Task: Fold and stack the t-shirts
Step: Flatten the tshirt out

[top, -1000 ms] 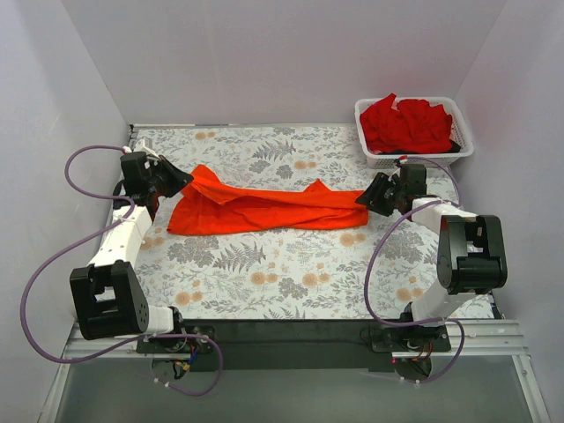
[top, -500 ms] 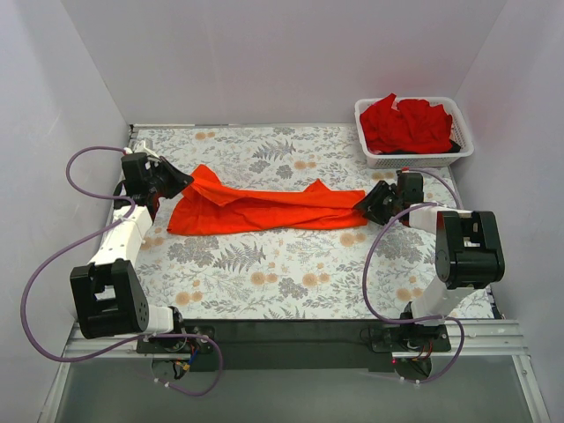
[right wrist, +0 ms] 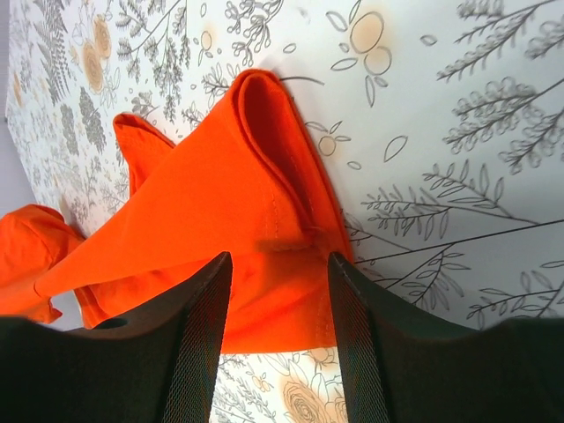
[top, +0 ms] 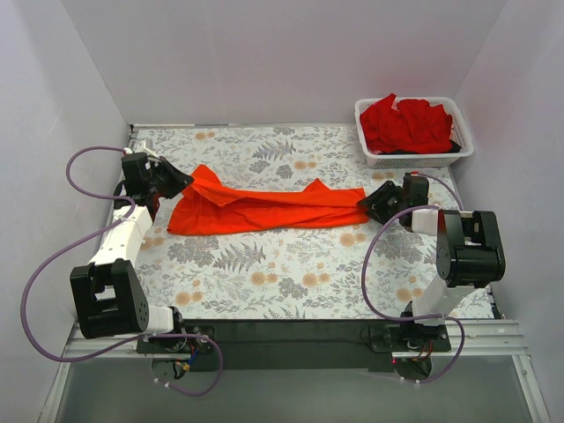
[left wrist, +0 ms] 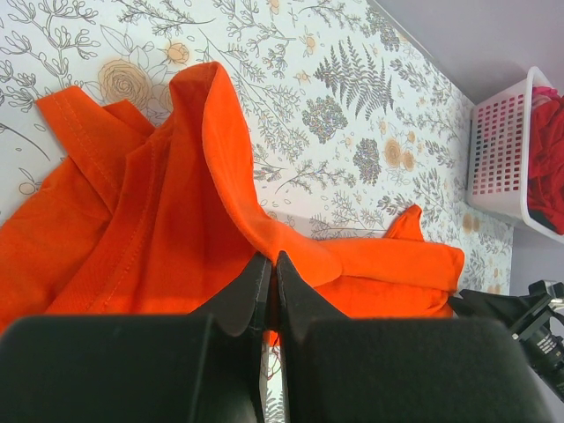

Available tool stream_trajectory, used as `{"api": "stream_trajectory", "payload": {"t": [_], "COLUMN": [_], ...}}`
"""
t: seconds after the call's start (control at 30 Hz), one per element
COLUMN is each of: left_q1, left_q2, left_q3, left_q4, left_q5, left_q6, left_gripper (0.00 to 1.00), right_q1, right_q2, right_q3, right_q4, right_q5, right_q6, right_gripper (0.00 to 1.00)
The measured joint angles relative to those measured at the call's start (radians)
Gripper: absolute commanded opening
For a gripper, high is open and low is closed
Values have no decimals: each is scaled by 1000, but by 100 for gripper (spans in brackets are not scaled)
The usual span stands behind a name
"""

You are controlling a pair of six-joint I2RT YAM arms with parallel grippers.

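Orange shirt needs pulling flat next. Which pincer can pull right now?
Left, probably. The left pincer is shut on the orange shirt; the right pincer is open, straddling the shirt's end, gripping nothing yet.

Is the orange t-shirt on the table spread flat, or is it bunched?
Bunched. The orange t-shirt lies as a long wrinkled strip with doubled layers, one end pinched by the left gripper.

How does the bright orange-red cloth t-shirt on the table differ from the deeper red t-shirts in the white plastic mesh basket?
The orange-red cloth t-shirt is brighter; the deeper red t-shirts are darker. The orange-red one lies on the flowered table; the red ones sit in the white mesh basket. It is stretched into a long band; they are bunched in a heap. Both are cloth, not folded.
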Motion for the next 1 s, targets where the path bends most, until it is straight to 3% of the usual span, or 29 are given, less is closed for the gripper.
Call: {"api": "stream_trajectory", "payload": {"t": [0.47, 1.0], "left_q1": [0, 1], "left_q2": [0, 0], "left_q3": [0, 0], "left_q4": [-9, -11], "left_q5": [0, 0], "left_q6": [2, 3], "left_gripper": [0, 0], "right_q1": [-16, -16], "right_q2": [58, 77], "right_q3": [0, 40], "right_q4": [111, 119], "right_q5": [-40, -70], "right_q6": [78, 74], "right_gripper": [54, 53]}}
